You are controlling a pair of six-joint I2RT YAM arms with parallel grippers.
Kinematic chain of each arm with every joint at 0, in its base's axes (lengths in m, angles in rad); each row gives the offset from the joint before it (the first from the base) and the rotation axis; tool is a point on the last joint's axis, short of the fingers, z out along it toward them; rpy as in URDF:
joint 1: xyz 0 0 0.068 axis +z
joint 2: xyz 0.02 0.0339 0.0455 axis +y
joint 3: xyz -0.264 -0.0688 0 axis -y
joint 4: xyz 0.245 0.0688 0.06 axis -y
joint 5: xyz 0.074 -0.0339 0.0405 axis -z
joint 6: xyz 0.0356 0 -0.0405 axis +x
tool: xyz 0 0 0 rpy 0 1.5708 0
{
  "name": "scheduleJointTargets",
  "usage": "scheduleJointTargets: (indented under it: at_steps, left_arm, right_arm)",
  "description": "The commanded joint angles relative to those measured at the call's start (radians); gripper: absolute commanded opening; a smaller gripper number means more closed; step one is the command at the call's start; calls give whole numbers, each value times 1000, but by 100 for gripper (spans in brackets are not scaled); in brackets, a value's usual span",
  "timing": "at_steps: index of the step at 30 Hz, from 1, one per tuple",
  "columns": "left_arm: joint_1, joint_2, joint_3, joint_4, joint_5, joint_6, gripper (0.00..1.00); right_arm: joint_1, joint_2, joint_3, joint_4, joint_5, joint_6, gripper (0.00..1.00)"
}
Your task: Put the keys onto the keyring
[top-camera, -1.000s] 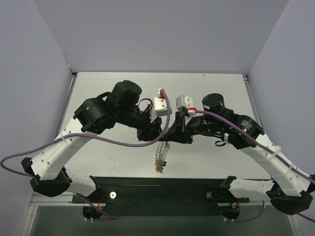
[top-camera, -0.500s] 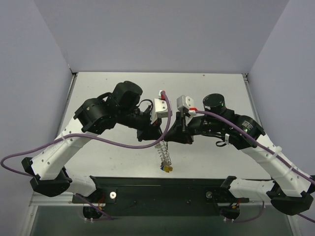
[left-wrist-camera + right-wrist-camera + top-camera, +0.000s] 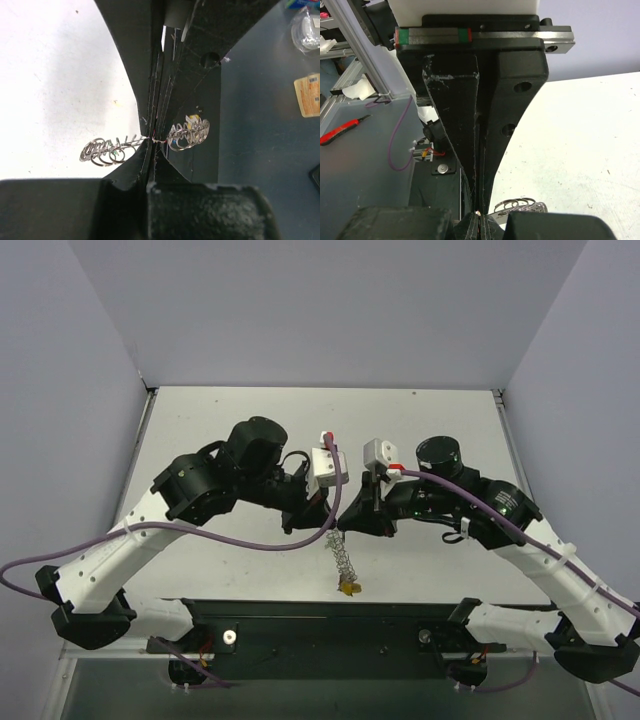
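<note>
The keyring (image 3: 342, 558), a silvery coil, hangs edge-on over the white table, below the spot where both grippers meet. The keys cluster at its lower end, one with a yellow head (image 3: 348, 588). My left gripper (image 3: 325, 523) and right gripper (image 3: 345, 523) face each other tip to tip, both shut on the ring's top. In the left wrist view my left gripper (image 3: 151, 145) pinches the wire, with the keyring (image 3: 106, 150) spreading to both sides and a yellow key (image 3: 192, 119) to the right. In the right wrist view my right gripper (image 3: 479, 216) is shut, with the keyring (image 3: 519, 204) just to its right.
The black base rail (image 3: 330, 625) runs along the near edge under the hanging ring. Purple cables (image 3: 200, 525) loop off both arms. Grey walls close the table (image 3: 420, 420) on three sides. A red-handled tool (image 3: 340, 131) lies off the table.
My left gripper has shut on the top of the ring. The ring's lower end with the keys has swung right and slightly nearer. The left arm has shifted a little nearer.
</note>
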Motion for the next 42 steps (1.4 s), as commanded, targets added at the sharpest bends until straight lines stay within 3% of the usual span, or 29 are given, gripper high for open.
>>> scheduleJointTargets:
  at_steps: [1,4,6,7,8,13,15,17,24,27,28,31,34,42]
  left_arm:
    - [-9,-68,-69,119,-42,-55,0]
    - [-9,-65,-71,120,-31,-63,4]
    - [-9,-48,-60,103,-31,-57,17]
    - [-9,-42,-58,97,-27,-55,30]
    - [-9,-40,-58,95,-24,-55,33]
    - [-10,-31,-55,100,-11,-46,36]
    - [-9,-28,-52,103,-8,-45,23]
    - [-9,-25,-52,115,-2,-46,0]
    - [-9,-74,-130,219,-16,-84,0]
    - [-9,-128,-211,323,-44,-121,0]
    - [-10,-143,-233,348,-54,-127,0]
    - [-7,-192,-305,466,-88,-158,0]
    - [-6,-235,-360,555,-114,-188,0]
    - [-3,-352,-511,819,-165,-252,0]
  right_arm:
    - [-5,-63,0,196,-18,21,0]
    - [-5,-60,3,201,-30,28,0]
    - [-5,-57,5,201,-33,29,0]
    - [-5,-56,5,201,-36,31,0]
    - [-4,-56,5,201,-38,31,0]
    - [-5,-62,2,204,-36,32,0]
    - [-4,-62,2,205,-41,34,0]
    - [-5,-57,2,205,-45,34,0]
    - [-4,-67,-8,210,-36,32,0]
    - [-4,-85,-23,221,-27,29,19]
    - [-5,-90,-29,233,-16,29,35]
    - [-5,-128,-61,268,4,26,58]
    - [-7,-163,-90,303,33,32,66]
    - [-10,-162,-112,302,33,49,66]
